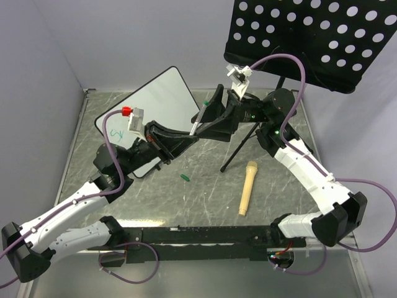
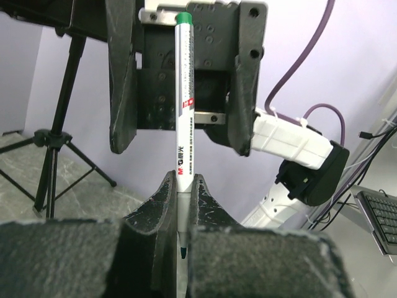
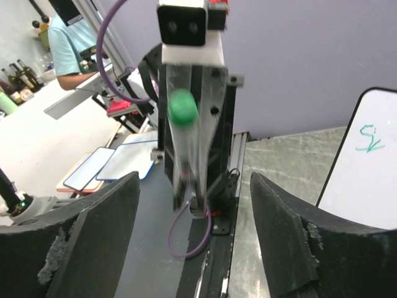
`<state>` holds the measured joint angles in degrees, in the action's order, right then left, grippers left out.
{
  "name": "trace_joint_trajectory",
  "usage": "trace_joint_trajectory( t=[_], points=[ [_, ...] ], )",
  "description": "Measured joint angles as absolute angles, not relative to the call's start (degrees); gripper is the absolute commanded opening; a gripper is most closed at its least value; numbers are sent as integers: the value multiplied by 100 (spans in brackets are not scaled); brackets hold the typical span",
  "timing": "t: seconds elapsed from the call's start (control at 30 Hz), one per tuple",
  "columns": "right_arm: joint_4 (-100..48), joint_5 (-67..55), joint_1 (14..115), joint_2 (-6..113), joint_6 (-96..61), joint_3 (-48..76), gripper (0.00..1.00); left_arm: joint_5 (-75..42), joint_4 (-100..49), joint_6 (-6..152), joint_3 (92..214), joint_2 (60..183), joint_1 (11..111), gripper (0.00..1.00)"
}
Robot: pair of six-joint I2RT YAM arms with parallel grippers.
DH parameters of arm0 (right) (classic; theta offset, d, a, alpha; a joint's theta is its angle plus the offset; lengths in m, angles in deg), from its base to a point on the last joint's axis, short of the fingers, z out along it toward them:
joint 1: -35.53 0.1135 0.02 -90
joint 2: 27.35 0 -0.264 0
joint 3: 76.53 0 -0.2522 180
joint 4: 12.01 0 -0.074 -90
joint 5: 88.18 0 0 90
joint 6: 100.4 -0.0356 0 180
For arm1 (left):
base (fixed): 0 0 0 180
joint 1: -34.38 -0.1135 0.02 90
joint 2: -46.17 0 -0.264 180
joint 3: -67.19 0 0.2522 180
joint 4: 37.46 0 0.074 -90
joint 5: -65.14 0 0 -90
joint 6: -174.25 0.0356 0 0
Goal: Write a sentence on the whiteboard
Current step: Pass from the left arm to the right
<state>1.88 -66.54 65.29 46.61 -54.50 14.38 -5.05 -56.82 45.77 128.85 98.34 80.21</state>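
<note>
The whiteboard [image 1: 162,99] lies tilted at the back left; its edge also shows in the right wrist view [image 3: 372,167]. Only a short teal scribble [image 1: 116,133] of the sentence is on it, also visible in the right wrist view [image 3: 367,139]. My left gripper [image 1: 190,132] is shut on a white marker [image 2: 185,93] with a green end, held off the board with its tip pointing back at the left wrist camera. My right gripper [image 3: 193,217] is open. Its fingers [image 2: 248,81] stand on either side of the marker's green end [image 3: 184,107] without touching it.
A black perforated music stand [image 1: 310,37] rises at the back right, and its tripod legs [image 1: 242,146] reach the table under my right gripper. A tan microphone-shaped object [image 1: 247,186] and a small green cap [image 1: 185,177] lie on the table.
</note>
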Motion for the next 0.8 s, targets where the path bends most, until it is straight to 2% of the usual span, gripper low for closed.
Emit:
trace_joint_trajectory(
  t=[0.2, 0.37, 0.5, 0.57, 0.67, 0.73, 0.8],
  points=[
    [188, -6597, 6732, 4816, -5494, 1237, 52, -424, -5462, 4586, 12975, 9930, 8021, 1],
    [136, -6593, 6817, 4862, -5439, 1184, 42, -378, -5433, 4584, 13058, 9941, 8021, 1],
    [31, -6597, 6828, 4864, -5330, 1184, 28, -378, -5422, 4584, 13060, 9938, 8021, 1],
    [-28, -6613, 6832, 4864, -5279, 1184, 27, -376, -5422, 4584, 13060, 9938, 8021, 1],
    [-65, -6645, 6835, 4866, -5266, 1180, 15, -376, -5409, 4584, 13082, 9956, 8021, 1],
    [-96, -6667, 6835, 4866, -5260, 1160, 4, -363, -5407, 4577, 13099, 9969, 8021, 1],
    [-100, -6683, 6835, 4877, -5251, 1134, 0, -350, -5394, 4567, 13113, 9969, 8021, 1]
  ],
)
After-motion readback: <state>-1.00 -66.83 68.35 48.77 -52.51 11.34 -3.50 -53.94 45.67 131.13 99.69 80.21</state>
